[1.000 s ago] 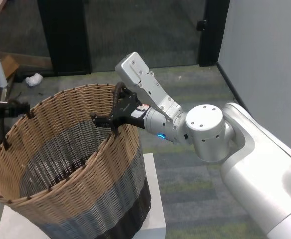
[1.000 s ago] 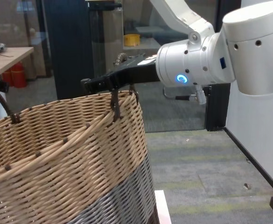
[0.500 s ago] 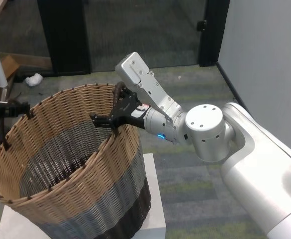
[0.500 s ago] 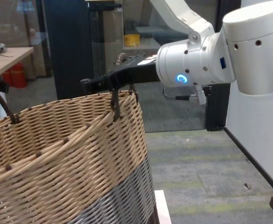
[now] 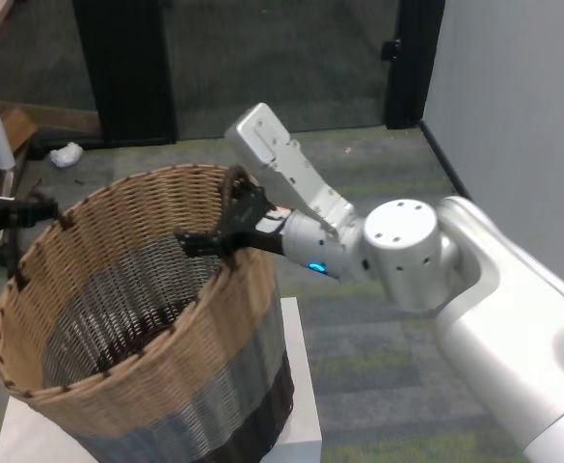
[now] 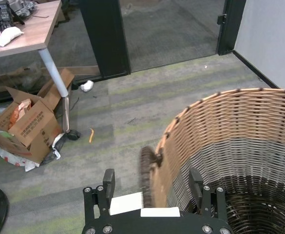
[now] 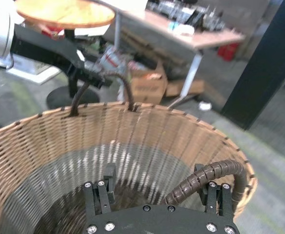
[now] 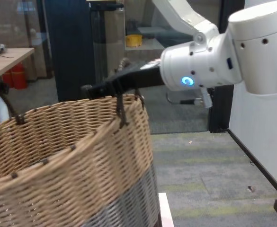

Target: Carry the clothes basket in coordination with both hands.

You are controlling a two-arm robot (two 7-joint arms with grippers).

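The clothes basket (image 5: 166, 386) is a round wicker tub, tan above, grey in the middle, dark at the base, and it stands on a white block (image 5: 296, 386). My right gripper (image 5: 216, 224) hovers over the rim's right side. In the right wrist view its jaws are open, with the dark loop handle (image 7: 200, 178) beside one finger (image 7: 213, 192). My left gripper (image 6: 152, 181) is at the opposite rim, also open, straddling the other handle (image 6: 146, 170) and the basket wall (image 6: 239, 122). In the head view it shows at the far left (image 5: 16, 207).
A wooden table (image 6: 25, 36) and an open cardboard box (image 6: 28, 126) are on the carpet beyond the left side. Dark door frames (image 5: 127, 68) stand behind. A grey wall (image 5: 513, 96) runs along the right.
The basket sits about the same as before on the block. Both grippers' jaws have spread slightly, and the right gripper has dipped a little.
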